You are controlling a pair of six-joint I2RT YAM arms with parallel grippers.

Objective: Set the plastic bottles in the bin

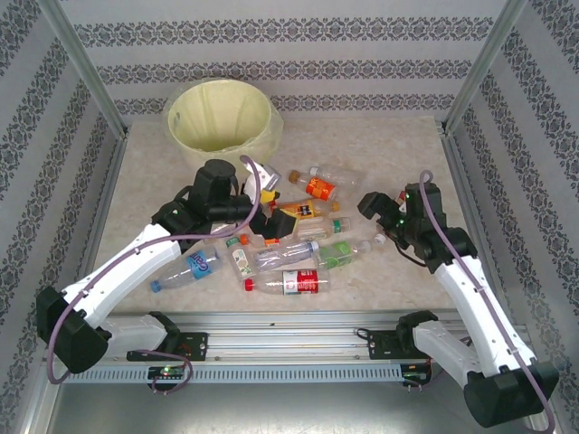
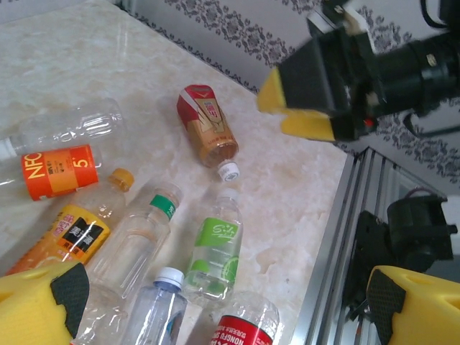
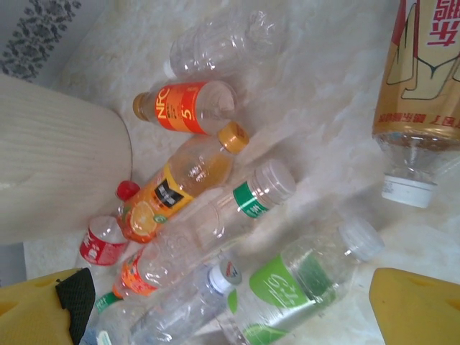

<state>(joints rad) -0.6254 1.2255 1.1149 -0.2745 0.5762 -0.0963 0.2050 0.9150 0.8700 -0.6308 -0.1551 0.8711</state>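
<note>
Several plastic bottles lie in a loose heap mid-table, among them a red-label one [image 1: 298,282], a blue-label one [image 1: 194,265] and an orange-label one [image 1: 318,185]. The cream bin [image 1: 223,114] with its pale yellow bag stands at the back left. My left gripper [image 1: 264,220] hovers open over the heap's left side; in its wrist view the gripper [image 2: 230,316] stands wide over a green-label bottle [image 2: 214,251]. My right gripper [image 1: 373,206] hangs open at the heap's right edge, and the gripper [image 3: 230,316] spans the same green-label bottle [image 3: 302,287]. Neither holds anything.
A red-and-gold bottle [image 2: 208,126] lies apart, close to my right gripper. Patterned walls and metal posts [image 1: 95,86] enclose the table. An aluminium rail [image 1: 289,325] runs along the near edge. The bin's wall [image 3: 57,172] shows behind the heap in the right wrist view.
</note>
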